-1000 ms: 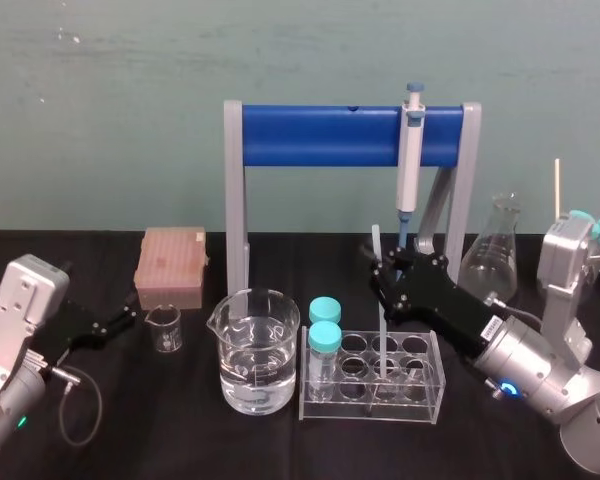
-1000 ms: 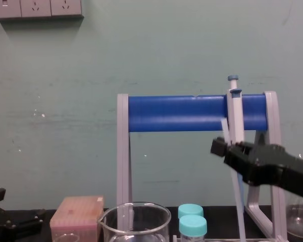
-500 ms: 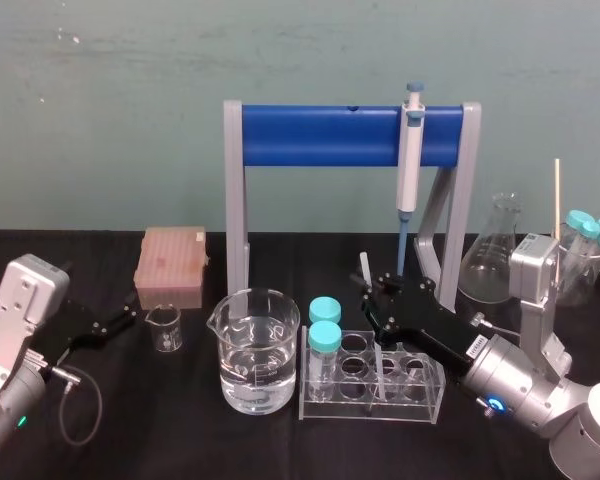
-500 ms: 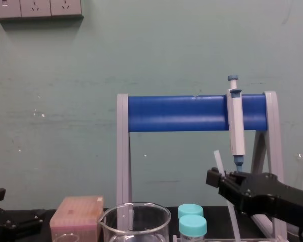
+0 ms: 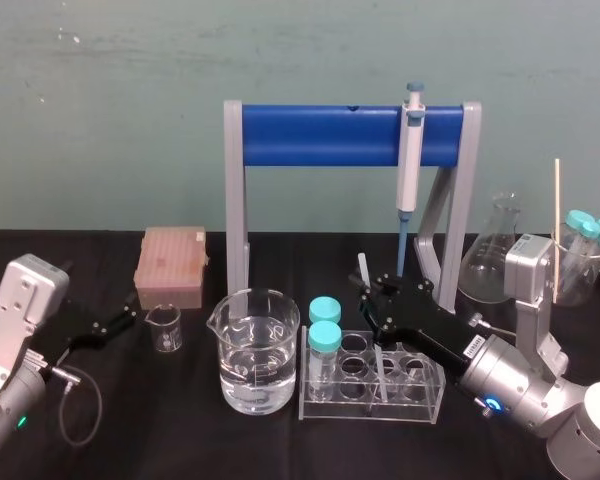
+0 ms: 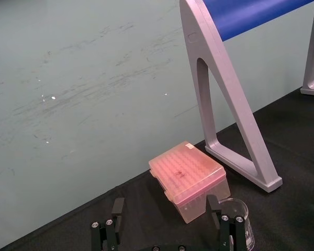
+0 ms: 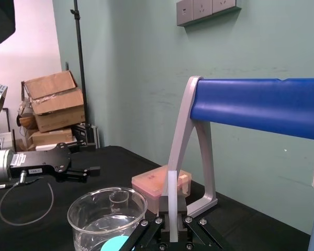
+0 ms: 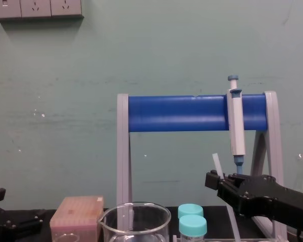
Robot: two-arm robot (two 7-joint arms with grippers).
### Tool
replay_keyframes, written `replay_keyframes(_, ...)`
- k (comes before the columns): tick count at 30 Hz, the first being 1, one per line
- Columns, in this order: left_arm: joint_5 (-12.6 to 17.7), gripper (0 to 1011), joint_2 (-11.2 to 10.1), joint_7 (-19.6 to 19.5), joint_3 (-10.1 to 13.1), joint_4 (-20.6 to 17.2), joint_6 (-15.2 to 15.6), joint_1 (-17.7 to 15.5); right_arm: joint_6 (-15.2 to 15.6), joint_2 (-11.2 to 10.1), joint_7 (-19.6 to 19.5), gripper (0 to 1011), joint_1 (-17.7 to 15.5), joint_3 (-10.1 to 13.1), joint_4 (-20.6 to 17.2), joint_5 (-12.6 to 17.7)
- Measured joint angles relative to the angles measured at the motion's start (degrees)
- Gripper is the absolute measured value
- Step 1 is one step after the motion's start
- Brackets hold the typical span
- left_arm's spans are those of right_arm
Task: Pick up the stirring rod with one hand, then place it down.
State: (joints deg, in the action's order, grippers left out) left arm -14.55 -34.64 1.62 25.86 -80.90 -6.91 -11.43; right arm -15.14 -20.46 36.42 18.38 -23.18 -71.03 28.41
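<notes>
The stirring rod [image 5: 364,270] is a thin whitish stick, standing nearly upright with its top tilted a little to the left. My right gripper [image 5: 373,296] is shut on it just below its top end. The rod's lower part runs down into the clear test tube rack [image 5: 425,385]. In the right wrist view the rod [image 7: 172,201] rises straight from between the jaws. From the chest, the rod [image 8: 216,164] pokes up above the black gripper [image 8: 215,180]. My left gripper [image 5: 130,318] rests parked at the far left, open, with nothing between its fingers [image 6: 116,230].
A large beaker of water [image 5: 255,350] stands left of the rack, with two blue-capped tubes [image 5: 324,325] in the rack's left end. A grey-and-blue pipette [image 5: 410,160] hangs on the blue stand [image 5: 320,135]. Nearby are a flask [image 5: 495,255], a pink tip box [image 5: 171,265] and a small beaker [image 5: 164,328].
My right gripper has come down and slightly left with the rod, lowering its bottom end into the rack. The left arm has stayed still.
</notes>
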Motion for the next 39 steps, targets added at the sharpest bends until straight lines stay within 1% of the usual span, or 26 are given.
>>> replay_keyframes(3,0.0,1000,0.0,0.0,0.0,0.0,0.0,0.0,0.0,-0.01,0.0,78,0.0,0.01,0.0,0.05)
replay_keyframes(5,0.0,1000,0.0,0.0,0.0,0.0,0.0,0.0,0.0,-0.02,0.0,99,0.0,0.02,0.0,0.08)
replay_keyframes(6,0.0,1000,0.0,0.0,0.0,0.0,0.0,0.0,0.0,-0.02,0.01,152,-0.01,0.02,0.0,0.11)
replay_keyframes(8,0.0,1000,0.0,0.0,0.0,0.0,0.0,0.0,0.01,-0.03,0.02,189,-0.02,0.02,0.0,0.13)
replay_keyframes(9,0.0,1000,0.0,0.0,0.0,0.0,0.0,0.0,0.01,-0.04,0.02,243,-0.03,0.02,0.0,0.15)
replay_keyframes(11,0.0,1000,0.0,0.0,0.0,0.0,0.0,0.0,0.02,-0.05,0.03,287,-0.03,0.02,-0.01,0.16)
replay_keyframes(12,0.0,1000,0.0,0.0,0.0,0.0,0.0,0.0,0.02,-0.05,0.04,347,-0.04,0.02,-0.01,0.17)
replay_keyframes(15,0.0,1000,0.0,0.0,0.0,0.0,0.0,0.0,0.03,-0.07,0.06,407,-0.04,0.02,-0.03,0.19)
replay_keyframes(16,0.0,1000,0.0,0.0,0.0,0.0,0.0,0.0,0.04,-0.07,0.07,468,-0.04,0.02,-0.03,0.2)
replay_keyframes(18,0.0,1000,0.0,0.0,0.0,0.0,0.0,0.0,0.04,-0.08,0.08,501,-0.04,0.02,-0.04,0.22)
replay_keyframes(19,0.0,1000,0.0,0.0,0.0,0.0,0.0,0.0,0.04,-0.08,0.08,562,-0.04,0.02,-0.04,0.22)
replay_keyframes(21,0.0,1000,0.0,0.0,0.0,0.0,0.0,0.0,0.06,-0.08,0.1,609,-0.04,0.02,-0.05,0.24)
replay_keyframes(22,0.0,1000,0.0,0.0,0.0,0.0,0.0,0.0,0.06,-0.08,0.11,671,-0.04,0.02,-0.05,0.25)
replay_keyframes(25,0.0,1000,0.0,0.0,0.0,0.0,0.0,0.0,0.07,-0.08,0.12,731,-0.04,0.02,-0.05,0.26)
replay_keyframes(26,0.0,1000,0.0,0.0,0.0,0.0,0.0,0.0,0.07,-0.08,0.12,787,-0.04,0.02,-0.05,0.26)
replay_keyframes(29,0.0,1000,0.0,0.0,0.0,0.0,0.0,0.0,0.31,-0.11,-0.3,840,-0.06,0.32,-0.23,0.19)
replay_keyframes(30,0.0,1000,0.0,0.0,0.0,0.0,0.0,0.0,0.55,-0.23,-1.28,890,-0.07,0.83,-0.55,-0.06)
replay_keyframes(32,0.0,1000,0.0,0.0,0.0,0.0,0.0,0.0,0.74,-0.38,-2.72,927,-0.19,1.53,-1.14,-0.53)
replay_keyframes(33,0.0,1000,0.0,0.0,0.0,0.0,0.0,0.0,0.95,-0.53,-4.73,972,-0.4,2.42,-1.89,-1.25)
replay_keyframes(35,0.0,1000,0.0,0.0,0.0,0.0,0.0,0.0,1.31,-0.57,-7.34,998,-0.74,3.43,-2.65,-2.24)
replay_keyframes(36,0.0,1000,0.0,0.0,0.0,0.0,0.0,0.0,2.05,-0.58,-10.89,1003,-1.32,4.69,-3.58,-3.68)
replay_keyframes(38,0.0,1000,0.0,0.0,0.0,0.0,0.0,0.0,3.28,-0.56,-14.92,1003,-1.86,5.66,-4.32,-5.35)
replay_keyframes(39,0.0,1000,0.0,0.0,0.0,0.0,0.0,0.0,4.98,-0.5,-19.57,1003,-2.5,6.81,-4.9,-7.47)
